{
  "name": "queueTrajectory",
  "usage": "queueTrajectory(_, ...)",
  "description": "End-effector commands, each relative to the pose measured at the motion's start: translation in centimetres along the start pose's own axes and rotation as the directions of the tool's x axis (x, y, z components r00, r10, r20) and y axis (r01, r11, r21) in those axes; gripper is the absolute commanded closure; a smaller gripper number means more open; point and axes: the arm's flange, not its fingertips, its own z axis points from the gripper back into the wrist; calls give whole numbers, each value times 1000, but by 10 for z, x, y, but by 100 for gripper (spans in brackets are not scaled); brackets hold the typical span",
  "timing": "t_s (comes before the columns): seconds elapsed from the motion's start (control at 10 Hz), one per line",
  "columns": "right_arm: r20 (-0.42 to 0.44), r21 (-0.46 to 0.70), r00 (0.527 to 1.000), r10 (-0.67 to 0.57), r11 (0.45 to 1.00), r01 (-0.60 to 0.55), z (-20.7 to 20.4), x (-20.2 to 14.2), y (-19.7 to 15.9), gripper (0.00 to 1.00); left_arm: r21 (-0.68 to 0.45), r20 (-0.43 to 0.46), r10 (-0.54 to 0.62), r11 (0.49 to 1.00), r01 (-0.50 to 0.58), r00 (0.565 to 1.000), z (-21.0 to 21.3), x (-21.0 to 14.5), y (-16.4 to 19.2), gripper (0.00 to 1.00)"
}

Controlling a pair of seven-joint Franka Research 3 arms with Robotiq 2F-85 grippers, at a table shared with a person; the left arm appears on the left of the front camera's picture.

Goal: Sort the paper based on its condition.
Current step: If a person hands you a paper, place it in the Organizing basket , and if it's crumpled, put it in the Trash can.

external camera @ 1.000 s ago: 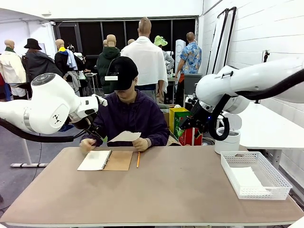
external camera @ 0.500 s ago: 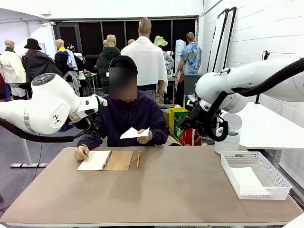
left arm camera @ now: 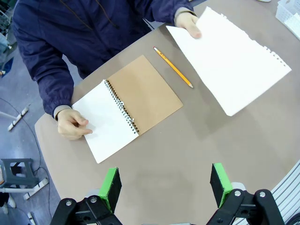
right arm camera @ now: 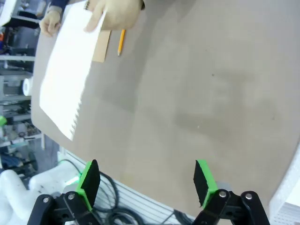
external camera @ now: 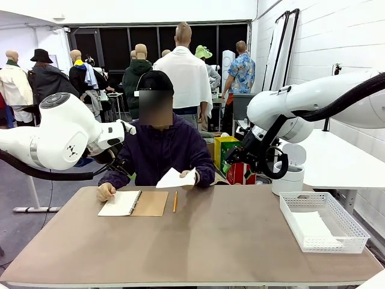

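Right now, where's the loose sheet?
Front view, far side near the middle: the sheet is held in the person's hand, by the pencil, right of the open notepad.

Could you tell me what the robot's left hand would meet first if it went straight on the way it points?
Probably bare table, just short of the open notepad; nothing shows between it and the open left hand, though depth is unclear.
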Motion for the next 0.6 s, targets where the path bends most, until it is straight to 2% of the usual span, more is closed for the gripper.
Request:
queueTrajectory(0.0, -7, 117, 986, -166, 979, 166, -5, 21, -11, 0, -6, -4, 5, 1000, -5, 1000, 0, 0, 1, 0)
queueTrajectory(0.1, -22, 168, 973, -229, 959, 229, -9, 28, -20, 0, -6, -4, 5, 1000, -5, 1000, 0, 0, 1, 0)
queueTrajectory(0.2, -79, 223, 950, -303, 923, 313, -14, 32, -29, 0, -6, -4, 5, 1000, -5, 1000, 0, 0, 1, 0)
queueTrajectory(0.5, -200, 286, 887, -415, 842, 458, -48, 48, -52, 0, -6, -4, 5, 1000, -5, 1000, 0, 0, 1, 0)
